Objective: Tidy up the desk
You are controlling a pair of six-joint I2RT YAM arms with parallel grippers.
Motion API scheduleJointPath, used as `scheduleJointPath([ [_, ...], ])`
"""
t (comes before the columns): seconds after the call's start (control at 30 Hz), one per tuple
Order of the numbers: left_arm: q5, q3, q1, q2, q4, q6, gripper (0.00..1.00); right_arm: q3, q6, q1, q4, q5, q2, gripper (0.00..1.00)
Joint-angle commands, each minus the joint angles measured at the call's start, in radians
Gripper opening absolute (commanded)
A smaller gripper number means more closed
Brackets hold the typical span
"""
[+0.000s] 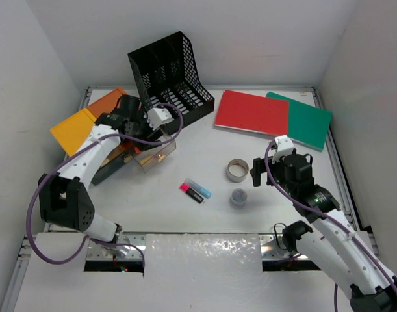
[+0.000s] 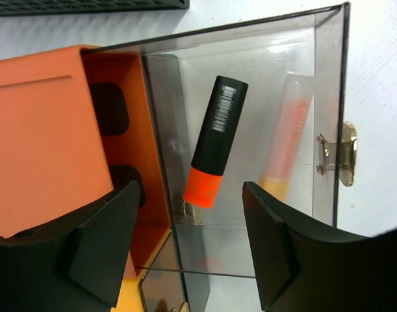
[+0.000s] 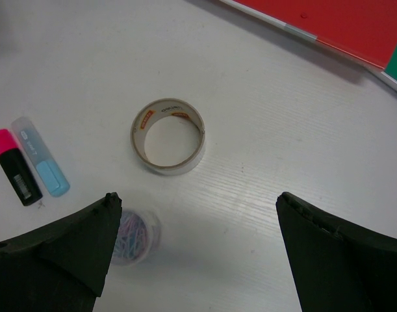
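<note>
White desk (image 1: 204, 140) spreads beneath both arms in the top view. Left wrist: left gripper (image 2: 192, 195) parted, holding nothing, orange highlighter (image 2: 214, 140) just ahead inside the clear box (image 2: 328, 78). Right wrist: right gripper (image 3: 197, 198) gaping wide, empty, tape roll (image 3: 169, 166) just ahead.

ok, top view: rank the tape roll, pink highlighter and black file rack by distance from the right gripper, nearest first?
1. tape roll: just to the left of the right gripper, right in front of its open fingers.
2. pink highlighter: further left, lying beside a blue one.
3. black file rack: far back left, clearly the farthest.
</note>
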State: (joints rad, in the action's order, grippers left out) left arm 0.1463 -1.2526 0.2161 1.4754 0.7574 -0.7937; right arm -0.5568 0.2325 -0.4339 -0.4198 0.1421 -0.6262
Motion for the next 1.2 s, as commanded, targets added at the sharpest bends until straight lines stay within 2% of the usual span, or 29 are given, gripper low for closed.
scheduleJointPath([
  [0.0, 0.073, -0.086, -0.003, -0.067, 0.009, 0.008, 0.63, 0.009, 0.010, 0.004, 0.041, -0.019, 0.008, 0.99],
  [0.07, 0.119, -0.134, 0.009, -0.101, 0.035, 0.030, 0.63, 0.009, 0.008, 0.004, 0.047, -0.013, -0.003, 0.99],
  [0.13, 0.113, -0.145, 0.110, -0.128, 0.043, 0.062, 0.60, -0.003, 0.010, 0.004, 0.047, -0.021, -0.024, 0.99],
  [0.17, 0.078, -0.133, 0.170, -0.160, 0.036, 0.073, 0.59, -0.008, 0.011, 0.004, 0.046, -0.024, -0.029, 0.99],
  [0.2, 0.023, -0.116, 0.301, -0.174, 0.031, 0.077, 0.59, -0.014, 0.014, 0.004, 0.047, -0.032, -0.033, 0.99],
  [0.27, 0.024, -0.047, 0.412, -0.194, 0.008, 0.068, 0.61, -0.014, 0.014, 0.003, 0.049, -0.039, -0.032, 0.99],
  [0.3, 0.024, -0.022, 0.493, -0.190, -0.004, 0.067, 0.62, -0.014, 0.017, 0.004, 0.049, -0.039, -0.030, 0.99],
  [0.37, 0.012, 0.036, 0.572, -0.140, -0.030, 0.051, 0.64, -0.011, 0.016, 0.004, 0.043, -0.030, -0.026, 0.99],
  [0.47, -0.011, 0.048, 0.643, -0.014, -0.047, 0.060, 0.64, -0.014, 0.016, 0.004, 0.029, -0.027, -0.023, 0.99],
  [0.6, -0.008, 0.018, 0.692, 0.103, -0.062, 0.036, 0.61, -0.020, 0.018, 0.004, 0.009, -0.022, -0.023, 0.99],
  [0.67, 0.045, 0.034, 0.694, 0.106, -0.049, -0.040, 0.52, -0.032, 0.014, 0.004, -0.005, -0.021, -0.017, 0.99],
  [0.73, 0.078, 0.093, 0.694, 0.079, -0.046, -0.099, 0.48, -0.040, 0.013, 0.004, -0.014, -0.021, -0.012, 0.99],
  [0.87, 0.099, 0.147, 0.700, 0.120, -0.044, -0.200, 0.47, -0.023, 0.008, 0.004, -0.007, -0.010, -0.001, 0.99],
  [1.0, 0.104, 0.137, 0.700, 0.204, -0.026, -0.239, 0.45, -0.003, 0.010, 0.004, 0.015, -0.006, -0.012, 0.99],
  [1.17, 0.099, 0.134, 0.700, 0.241, -0.064, -0.268, 0.48, 0.000, 0.004, 0.004, 0.006, -0.013, -0.009, 0.99],
])
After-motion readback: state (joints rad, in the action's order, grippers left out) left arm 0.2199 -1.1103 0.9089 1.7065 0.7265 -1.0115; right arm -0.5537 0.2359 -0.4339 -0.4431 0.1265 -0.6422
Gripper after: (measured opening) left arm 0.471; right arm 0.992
